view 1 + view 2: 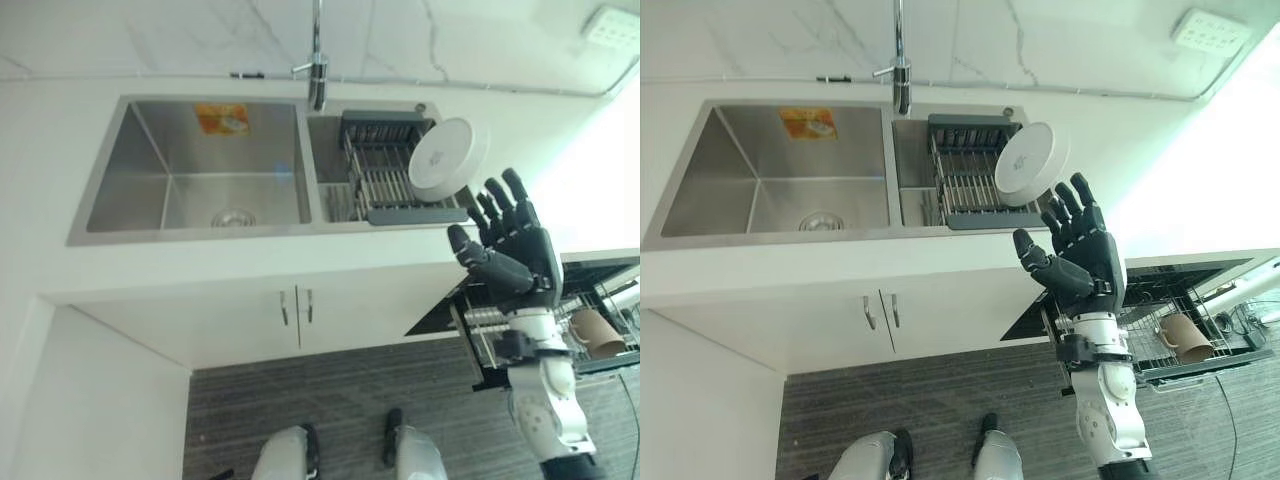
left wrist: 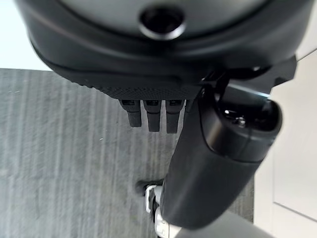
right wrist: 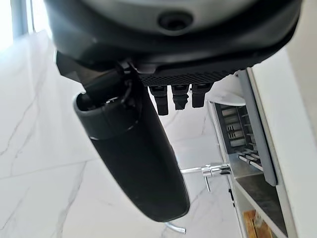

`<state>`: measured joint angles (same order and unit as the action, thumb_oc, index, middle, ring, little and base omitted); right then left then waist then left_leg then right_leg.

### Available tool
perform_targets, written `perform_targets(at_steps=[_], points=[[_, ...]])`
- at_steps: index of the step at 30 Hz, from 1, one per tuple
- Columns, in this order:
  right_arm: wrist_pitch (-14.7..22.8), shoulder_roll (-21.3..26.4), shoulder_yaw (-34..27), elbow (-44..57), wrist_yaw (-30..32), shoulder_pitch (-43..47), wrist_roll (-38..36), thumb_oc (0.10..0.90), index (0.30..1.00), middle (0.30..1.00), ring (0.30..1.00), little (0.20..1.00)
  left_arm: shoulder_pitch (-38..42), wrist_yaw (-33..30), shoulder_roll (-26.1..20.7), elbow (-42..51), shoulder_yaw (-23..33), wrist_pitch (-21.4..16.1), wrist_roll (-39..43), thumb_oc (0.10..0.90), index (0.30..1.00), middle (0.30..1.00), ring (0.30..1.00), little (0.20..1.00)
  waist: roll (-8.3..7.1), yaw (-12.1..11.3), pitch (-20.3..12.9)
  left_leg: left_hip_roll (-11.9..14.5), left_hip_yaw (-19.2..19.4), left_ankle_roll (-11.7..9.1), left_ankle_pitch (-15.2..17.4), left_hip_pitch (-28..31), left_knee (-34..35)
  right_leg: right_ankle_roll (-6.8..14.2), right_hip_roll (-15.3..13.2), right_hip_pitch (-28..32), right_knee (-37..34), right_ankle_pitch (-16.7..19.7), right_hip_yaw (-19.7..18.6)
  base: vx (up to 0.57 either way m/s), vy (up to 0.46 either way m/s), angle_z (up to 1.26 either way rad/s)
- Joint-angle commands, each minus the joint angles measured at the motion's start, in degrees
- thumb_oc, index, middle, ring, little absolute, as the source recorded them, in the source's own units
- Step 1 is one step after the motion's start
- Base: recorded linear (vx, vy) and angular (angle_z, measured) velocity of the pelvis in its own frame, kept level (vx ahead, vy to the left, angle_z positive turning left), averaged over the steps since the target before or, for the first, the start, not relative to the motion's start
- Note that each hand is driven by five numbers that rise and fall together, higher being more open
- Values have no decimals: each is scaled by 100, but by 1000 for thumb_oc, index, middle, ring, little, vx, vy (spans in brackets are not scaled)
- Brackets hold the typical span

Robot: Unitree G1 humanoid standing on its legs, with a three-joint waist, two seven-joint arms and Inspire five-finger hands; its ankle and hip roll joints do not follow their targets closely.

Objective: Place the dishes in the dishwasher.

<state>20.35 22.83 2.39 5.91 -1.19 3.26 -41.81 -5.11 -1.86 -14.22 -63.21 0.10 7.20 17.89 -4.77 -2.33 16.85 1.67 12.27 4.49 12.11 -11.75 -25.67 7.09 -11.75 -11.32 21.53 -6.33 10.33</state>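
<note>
Your right hand (image 1: 1080, 250) is up in the air with fingers spread, holding nothing.

The white bowl (image 1: 1032, 163) leans on the far right edge of the dish rack (image 1: 965, 180) in the sink (image 1: 770, 180), just past your fingertips but not touching them. The dishwasher rack (image 1: 1185, 345), right of the hand, holds a brown cup (image 1: 1185, 338). Your left hand (image 2: 153, 114) hangs over the floor (image 2: 59, 158), fingers relaxed.
</note>
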Motion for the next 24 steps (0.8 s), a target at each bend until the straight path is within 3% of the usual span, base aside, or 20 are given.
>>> perform_targets(at_steps=[1,5,8,12,14,16,17,18,19,20,22,23,24], points=[[578,449,-343,491,236,564,32,800,900,900,900,900,-87,-22,320,-144,-197,-27,239,800,900,900,900,900,312,57,-280,235,-573,-500,-149,545,848,-86,278,442,-434,-166,170,104,-281,-2],[585,511,-374,500,304,606,7,800,900,900,900,900,-69,-112,350,-122,-209,-141,268,800,900,900,900,900,343,71,-259,364,-690,-654,-297,509,848,-218,411,475,-434,-268,160,37,-269,-1],[736,515,-391,564,694,590,572,800,900,900,900,900,-67,-183,365,-79,-238,-154,290,800,900,900,900,900,352,92,-232,373,-777,-703,-361,546,848,-280,470,487,-434,-290,128,2,-175,2],[904,597,-480,614,1011,616,771,800,900,900,900,900,-79,-265,407,-104,-185,-210,538,800,900,900,900,900,280,121,-211,141,-842,-652,-312,814,848,-372,505,475,-434,-300,-65,15,-151,1],[1026,627,-556,614,1076,591,853,800,900,900,900,900,-108,-311,430,-108,-104,-289,592,800,900,900,900,900,170,97,-160,-59,-792,-619,-667,987,780,-442,455,525,-434,-315,-193,46,-179,-7],[1148,587,-622,576,1132,578,868,800,900,900,900,900,-131,-326,442,-90,-50,-338,464,800,900,900,900,900,152,63,-34,-115,-774,-633,-830,602,4,-498,486,640,-434,-297,-247,25,-157,3],[1192,536,-637,562,1159,583,911,800,900,900,900,900,-141,-331,453,-60,-54,-332,401,800,900,900,900,900,166,35,8,-144,-779,-642,-874,423,-185,-504,522,686,-434,-299,-278,68,-73,18],[1205,449,-630,554,1158,624,976,800,900,900,900,900,-168,-350,475,-38,-54,-307,355,800,900,900,900,900,240,-41,46,-232,-836,-640,-962,287,47,-476,612,756,-434,-344,-359,186,144,36],[1128,381,-503,541,1134,739,1067,800,900,900,900,900,-265,-392,506,-9,-31,-218,351,800,900,900,900,900,406,-174,46,-198,-1020,-705,-1238,216,848,-433,749,887,-434,-472,-459,229,223,8],[1097,372,-441,529,1153,782,1099,800,900,900,900,900,-297,-402,513,-20,-15,-186,317,800,900,900,900,900,479,-202,58,-110,-1097,-775,-1370,100,848,-449,811,958,-434,-521,-481,243,318,-51],[993,388,-358,504,1182,914,1054,800,900,900,900,900,-269,-393,489,-138,-7,-149,227,800,900,900,900,900,509,-190,24,38,-993,-770,-1138,-2,848,-449,791,1004,-434,-571,-423,130,214,-85],[962,390,-276,551,1176,902,1023,800,900,900,900,900,-207,-413,481,-177,-76,-180,113,800,900,900,900,900,547,-166,-70,93,-964,-754,-859,-5,848,-398,720,987,-434,-574,-300,86,157,-32],[955,391,-273,570,1167,879,1014,800,900,900,900,900,-204,-412,482,-183,-91,-192,84,800,900,900,900,900,551,-159,-84,107,-951,-751,-835,7,848,-394,709,986,-434,-576,-278,98,168,-13]])
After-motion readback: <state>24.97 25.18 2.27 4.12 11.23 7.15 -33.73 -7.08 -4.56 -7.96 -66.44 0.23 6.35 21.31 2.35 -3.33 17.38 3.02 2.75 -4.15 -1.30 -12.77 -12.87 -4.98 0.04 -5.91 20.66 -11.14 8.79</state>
